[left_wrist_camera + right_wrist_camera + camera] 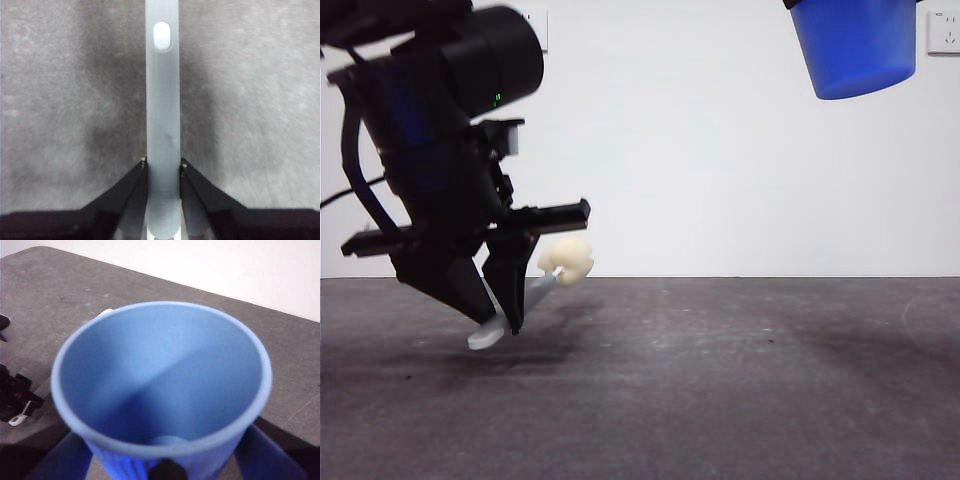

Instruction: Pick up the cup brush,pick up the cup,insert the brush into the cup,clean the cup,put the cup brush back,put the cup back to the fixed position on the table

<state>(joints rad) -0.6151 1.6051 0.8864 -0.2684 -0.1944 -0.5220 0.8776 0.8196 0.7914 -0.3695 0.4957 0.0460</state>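
Front view: the cup brush [535,290] lies on a slant, its long axis running from the grey handle end low near the table [720,380] up to the cream sponge head, which points up and toward the middle of the picture. The left gripper [500,315] comes down from the upper left, big and dark, tilted with its jaws pointing down, clamped on the handle partway along. Whether the low handle end touches the table is hard to tell. The cup [855,45] hangs high at the top right, well apart from the brush, base downward and slightly tilted; its rim is out of the picture.

Left wrist view: the grey handle runs straight out between the two black jaws, which press against its two sides. A white oval spot sits on it near the top of the picture, over the table.

Right wrist view: the cup's open mouth faces the camera and fills the picture, with the ribbed wall near the right gripper [167,471]. The jaws show at the bottom left and right, holding the cup.
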